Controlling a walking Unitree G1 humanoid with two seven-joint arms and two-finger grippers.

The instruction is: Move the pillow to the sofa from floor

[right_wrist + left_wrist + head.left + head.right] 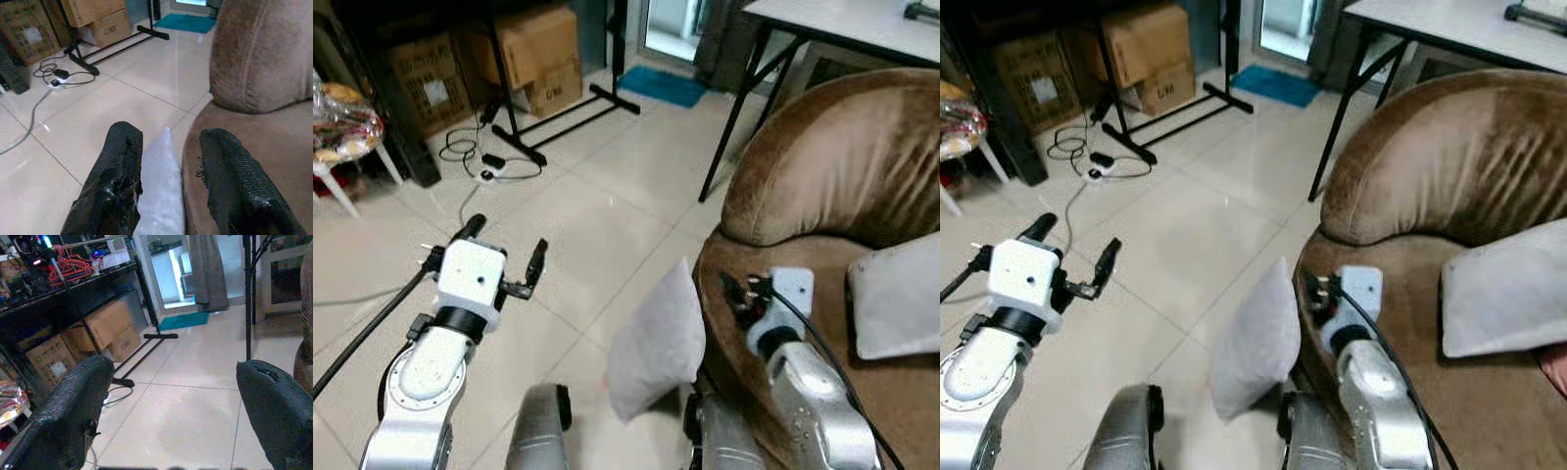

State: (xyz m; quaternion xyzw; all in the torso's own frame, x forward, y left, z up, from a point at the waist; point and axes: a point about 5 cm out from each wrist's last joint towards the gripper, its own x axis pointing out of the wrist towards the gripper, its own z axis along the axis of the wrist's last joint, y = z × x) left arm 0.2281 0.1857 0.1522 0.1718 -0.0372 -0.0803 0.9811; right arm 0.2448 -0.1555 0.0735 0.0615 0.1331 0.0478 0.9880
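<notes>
Apparently untouched, pillow [159, 186] below open right end effector [168, 161] fingers.

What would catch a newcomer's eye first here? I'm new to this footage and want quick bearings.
The big brown sofa on the right draws the eye first, with a pale cushion lying on its seat. Next is the grey pillow standing on edge on the tiled floor, leaning against the sofa's front. The right gripper hangs just above its top edge with jaws open, while the left gripper is raised over the floor, jaws open.
</notes>
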